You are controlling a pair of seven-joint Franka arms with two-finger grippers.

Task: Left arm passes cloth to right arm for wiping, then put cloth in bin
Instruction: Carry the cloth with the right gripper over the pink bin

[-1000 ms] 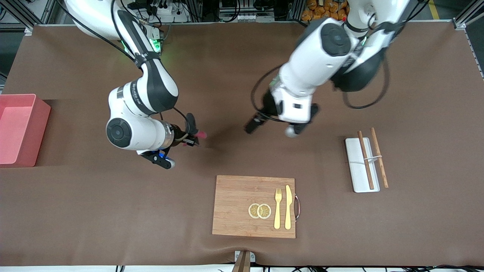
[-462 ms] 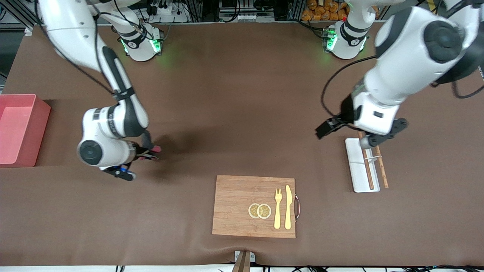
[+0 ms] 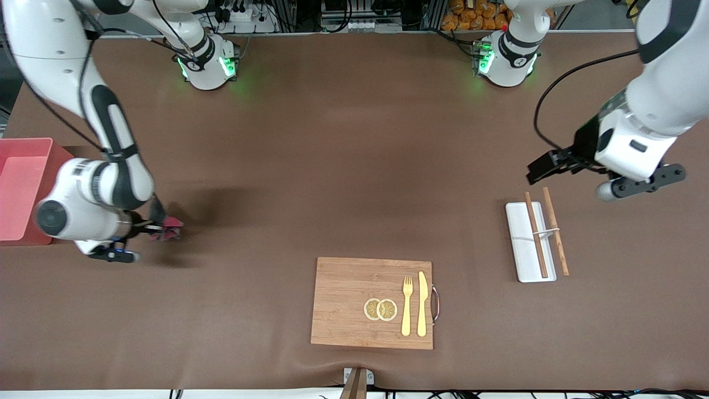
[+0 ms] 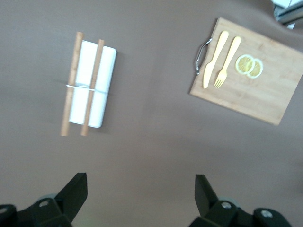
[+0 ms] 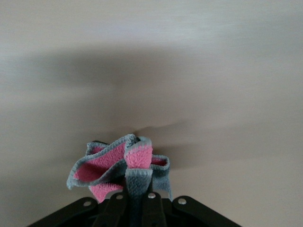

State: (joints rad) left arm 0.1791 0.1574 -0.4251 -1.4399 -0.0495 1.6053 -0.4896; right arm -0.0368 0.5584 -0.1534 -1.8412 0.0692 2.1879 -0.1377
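Observation:
My right gripper [image 3: 162,229] is shut on the cloth [image 3: 173,224]. It holds the cloth low over the brown table, a short way from the pink bin [image 3: 22,188] at the right arm's end. In the right wrist view the cloth [image 5: 118,163] bunches out of the shut gripper [image 5: 136,201], pink inside with grey edges. My left gripper [image 3: 545,166] is open and empty, up over bare table near the white tray's top end. In the left wrist view its gripper [image 4: 139,196] has its dark fingers [image 4: 73,191] wide apart with nothing between them.
A white tray [image 3: 520,249] with two wooden chopsticks [image 3: 536,235] lies toward the left arm's end. A wooden cutting board [image 3: 343,302] with lemon slices, a fork and a knife lies near the front edge. Both show in the left wrist view: tray [image 4: 106,66], board [image 4: 265,99].
My right arm has carried the cloth across the table toward the bin. My left arm has pulled back, empty, from the middle toward its own end, level with the tray.

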